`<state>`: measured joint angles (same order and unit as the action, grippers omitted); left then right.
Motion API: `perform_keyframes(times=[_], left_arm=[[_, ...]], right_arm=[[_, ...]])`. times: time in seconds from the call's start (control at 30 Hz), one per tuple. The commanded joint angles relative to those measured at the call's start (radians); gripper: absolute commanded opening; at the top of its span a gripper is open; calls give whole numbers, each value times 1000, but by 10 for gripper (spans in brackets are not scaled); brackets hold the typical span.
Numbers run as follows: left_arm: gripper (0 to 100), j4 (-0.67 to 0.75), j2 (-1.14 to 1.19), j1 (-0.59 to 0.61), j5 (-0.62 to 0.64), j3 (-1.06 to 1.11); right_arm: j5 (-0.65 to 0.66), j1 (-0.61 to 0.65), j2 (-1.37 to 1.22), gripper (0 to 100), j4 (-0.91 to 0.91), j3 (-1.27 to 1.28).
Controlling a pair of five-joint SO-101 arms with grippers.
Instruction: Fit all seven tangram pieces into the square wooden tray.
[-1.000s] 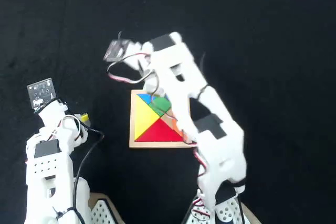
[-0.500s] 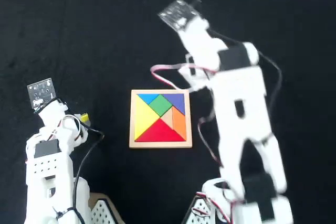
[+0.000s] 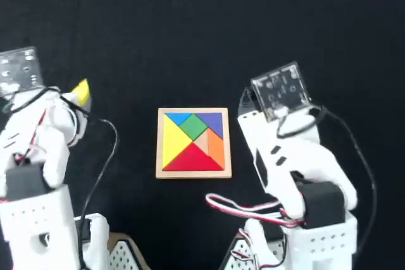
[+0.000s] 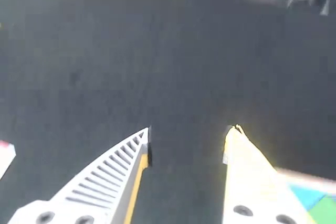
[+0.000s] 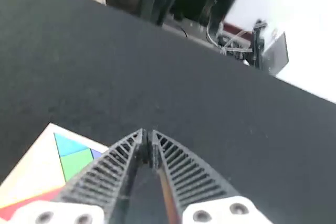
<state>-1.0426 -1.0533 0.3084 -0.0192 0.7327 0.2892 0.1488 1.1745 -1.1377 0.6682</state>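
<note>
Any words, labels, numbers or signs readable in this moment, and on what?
No text can be read.
Left arm's circuit board: marks too small to read.
Right arm's circuit board: marks too small to read.
Tangram pieces and wooden tray: no print visible.

I see a black tabletop [image 3: 126, 42]. The tray [image 3: 159, 156] is pale wood; it shows a yellow piece [image 3: 172, 140], red piece [image 3: 193, 158], green piece [image 3: 194, 126], blue piece [image 3: 178, 118] and orange piece [image 3: 217, 147]. My left pincer [image 4: 190, 132] has one yellow finger [image 4: 249, 177].
</note>
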Motion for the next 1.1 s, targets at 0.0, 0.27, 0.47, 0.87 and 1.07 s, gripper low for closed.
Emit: perform_keyframes(times=[0.0, 0.27, 0.47, 0.87, 1.07], left_arm=[[239, 3, -98, -91, -29, -111], [238, 18, -480, -159, -115, -68], [238, 80, -787, -156, -123, 266], [238, 614, -743, 7, -115, 740], [240, 483, -735, -137, -120, 757]], right_arm=[[-11, -61, 31, 11, 97, 1], [-107, -98, 166, 11, 15, -127], [-103, -100, 421, 11, 140, 116], [-130, -348, 691, 11, 638, 707], [-370, -339, 693, 11, 394, 527]])
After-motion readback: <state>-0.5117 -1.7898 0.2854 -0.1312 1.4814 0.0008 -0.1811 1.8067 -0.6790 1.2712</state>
